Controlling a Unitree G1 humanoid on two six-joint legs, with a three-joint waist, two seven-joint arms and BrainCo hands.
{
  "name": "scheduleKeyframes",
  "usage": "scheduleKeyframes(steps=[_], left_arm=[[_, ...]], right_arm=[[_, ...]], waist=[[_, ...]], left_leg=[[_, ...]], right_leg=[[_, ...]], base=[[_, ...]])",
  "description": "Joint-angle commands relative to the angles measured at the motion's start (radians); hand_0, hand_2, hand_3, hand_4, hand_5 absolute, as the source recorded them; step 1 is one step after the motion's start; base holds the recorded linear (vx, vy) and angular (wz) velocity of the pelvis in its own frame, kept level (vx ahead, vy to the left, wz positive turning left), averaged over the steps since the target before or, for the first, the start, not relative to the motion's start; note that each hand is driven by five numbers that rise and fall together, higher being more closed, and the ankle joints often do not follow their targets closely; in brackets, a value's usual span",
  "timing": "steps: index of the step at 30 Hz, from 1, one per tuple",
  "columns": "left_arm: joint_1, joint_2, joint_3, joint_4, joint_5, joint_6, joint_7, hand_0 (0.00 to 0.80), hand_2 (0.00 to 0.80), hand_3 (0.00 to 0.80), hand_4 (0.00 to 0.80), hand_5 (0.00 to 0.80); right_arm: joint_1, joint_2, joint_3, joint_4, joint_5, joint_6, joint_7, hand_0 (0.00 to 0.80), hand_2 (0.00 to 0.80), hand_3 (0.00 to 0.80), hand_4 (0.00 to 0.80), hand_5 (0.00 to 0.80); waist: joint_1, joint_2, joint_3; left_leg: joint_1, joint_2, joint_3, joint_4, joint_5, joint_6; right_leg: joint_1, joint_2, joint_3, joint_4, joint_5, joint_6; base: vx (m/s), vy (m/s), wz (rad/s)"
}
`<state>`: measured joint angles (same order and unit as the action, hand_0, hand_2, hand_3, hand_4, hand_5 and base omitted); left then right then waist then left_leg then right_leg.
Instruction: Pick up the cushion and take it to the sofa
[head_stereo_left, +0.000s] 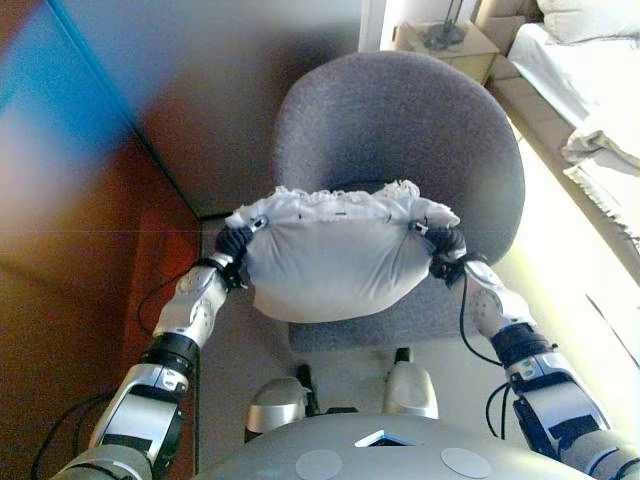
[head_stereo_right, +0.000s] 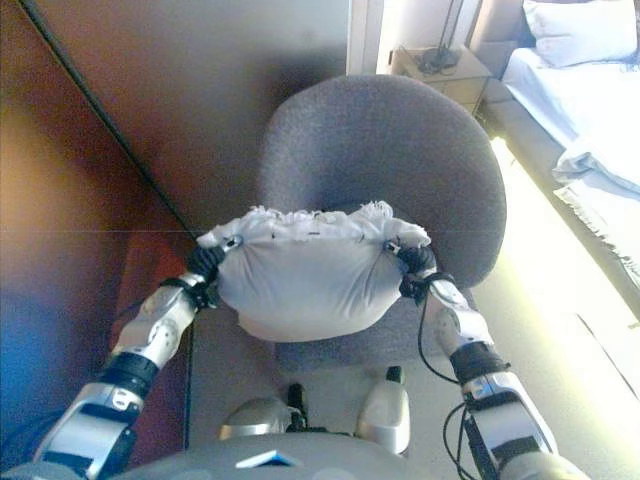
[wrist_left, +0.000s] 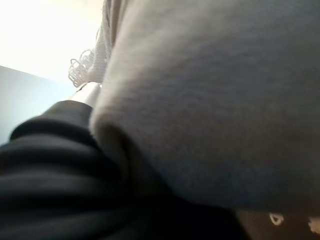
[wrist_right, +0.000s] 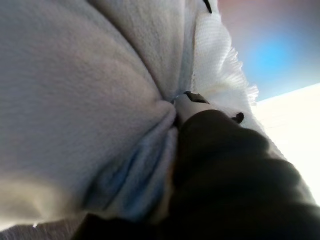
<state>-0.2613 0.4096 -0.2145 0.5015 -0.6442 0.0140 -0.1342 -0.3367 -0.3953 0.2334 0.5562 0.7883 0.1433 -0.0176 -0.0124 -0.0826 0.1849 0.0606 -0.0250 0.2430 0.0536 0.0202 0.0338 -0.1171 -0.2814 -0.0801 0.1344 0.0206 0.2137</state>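
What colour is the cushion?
White, with a frilly fringe; the cushion shows best in the left eye view.

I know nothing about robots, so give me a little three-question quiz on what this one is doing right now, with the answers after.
1. True or false: the white cushion is lying flat on the floor.
2. How is the cushion held? A) by one robot hand from above; B) between the left robot hand and the right robot hand, one at each end; C) by a person.
3. Which piece of furniture stands right behind the cushion?

Key
1. False: it is held up in front of the robot.
2. B.
3. A grey round-backed armchair. A bed shows off to the robot's right.
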Motion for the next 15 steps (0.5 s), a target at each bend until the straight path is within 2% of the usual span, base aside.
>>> scheduleKeyframes(steps=[1,5,7,8,9,10,12,14,15], left_arm=[[-0.085,-0.043,-0.007,-0.058,0.001,-0.046,0.018,0.800,0.800,0.800,0.800,0.800],[-0.049,-0.041,0.013,-0.082,0.020,-0.055,0.021,0.800,0.800,0.800,0.800,0.800],[-0.049,-0.039,0.020,-0.105,0.010,-0.063,0.031,0.800,0.800,0.800,0.800,0.800],[-0.054,-0.037,0.020,-0.113,0.000,-0.071,0.035,0.800,0.800,0.800,0.800,0.800],[-0.064,-0.036,0.018,-0.120,-0.014,-0.077,0.039,0.800,0.800,0.800,0.800,0.800],[-0.068,-0.041,0.021,-0.124,-0.022,-0.078,0.044,0.800,0.800,0.800,0.800,0.800],[-0.079,-0.053,0.018,-0.118,-0.047,-0.089,0.044,0.800,0.800,0.800,0.800,0.800],[-0.085,-0.062,0.001,-0.108,-0.049,-0.102,0.062,0.800,0.800,0.800,0.800,0.800],[-0.112,-0.062,-0.019,-0.121,-0.056,-0.095,0.081,0.800,0.800,0.800,0.800,0.800]], right_arm=[[-0.170,-0.007,-0.029,-0.042,0.041,-0.063,0.050,0.800,0.800,0.800,0.800,0.800],[-0.120,-0.008,-0.034,-0.115,0.017,-0.071,0.020,0.800,0.800,0.800,0.800,0.800],[-0.123,-0.011,-0.033,-0.143,0.005,-0.074,0.014,0.800,0.800,0.800,0.800,0.800],[-0.132,-0.016,-0.032,-0.146,0.005,-0.078,0.013,0.800,0.800,0.800,0.800,0.800],[-0.155,-0.026,-0.029,-0.138,0.020,-0.084,0.011,0.800,0.800,0.800,0.800,0.800],[-0.176,-0.032,-0.031,-0.127,0.038,-0.082,0.004,0.800,0.800,0.800,0.800,0.800],[-0.223,-0.034,-0.029,-0.096,0.057,-0.095,-0.011,0.800,0.800,0.800,0.800,0.800],[-0.193,-0.021,-0.049,-0.132,0.068,-0.108,-0.025,0.800,0.800,0.800,0.800,0.800],[-0.171,-0.021,-0.058,-0.181,0.068,-0.120,-0.056,0.800,0.800,0.800,0.800,0.800]], waist=[[-0.020,0.016,-0.053],[-0.030,0.017,-0.065],[-0.029,0.010,-0.047],[-0.024,0.009,-0.032],[-0.013,0.009,-0.007],[-0.009,0.014,0.007],[-0.012,0.031,0.019],[-0.031,0.045,0.015],[-0.041,0.042,0.029]], left_leg=[[0.042,0.080,-0.054,0.116,-0.190,-0.065],[0.049,0.105,-0.034,0.135,-0.202,-0.075],[0.006,0.115,-0.040,0.246,-0.224,-0.090],[-0.041,0.115,-0.067,0.323,-0.217,-0.100],[-0.106,0.112,-0.120,0.417,-0.201,-0.115],[-0.137,0.119,-0.148,0.445,-0.191,-0.126],[-0.103,0.164,-0.144,0.343,-0.187,-0.137],[-0.046,0.168,-0.110,0.222,-0.183,-0.123],[-0.057,0.159,-0.115,0.206,-0.179,-0.123]], right_leg=[[0.018,0.047,-0.043,-0.031,0.108,-0.022],[0.014,0.052,-0.055,-0.004,0.068,-0.029],[0.002,0.046,-0.058,0.013,0.055,-0.043],[0.001,0.046,-0.055,0.019,0.051,-0.051],[0.000,0.045,-0.047,0.030,0.046,-0.060],[-0.001,0.048,-0.039,0.041,0.040,-0.065],[-0.005,0.049,-0.022,0.059,0.029,-0.061],[-0.010,0.042,-0.014,0.053,0.029,-0.043],[-0.029,0.032,0.002,0.045,0.045,-0.028]], base=[[0.258,-0.103,0.26],[0.176,-0.063,0.07],[0.017,-0.062,-0.06],[-0.032,-0.049,0.03],[0.000,0.000,0.00],[-0.011,0.045,-0.02],[0.016,0.140,-0.08],[0.000,0.150,-0.10],[-0.140,0.058,0.03]])
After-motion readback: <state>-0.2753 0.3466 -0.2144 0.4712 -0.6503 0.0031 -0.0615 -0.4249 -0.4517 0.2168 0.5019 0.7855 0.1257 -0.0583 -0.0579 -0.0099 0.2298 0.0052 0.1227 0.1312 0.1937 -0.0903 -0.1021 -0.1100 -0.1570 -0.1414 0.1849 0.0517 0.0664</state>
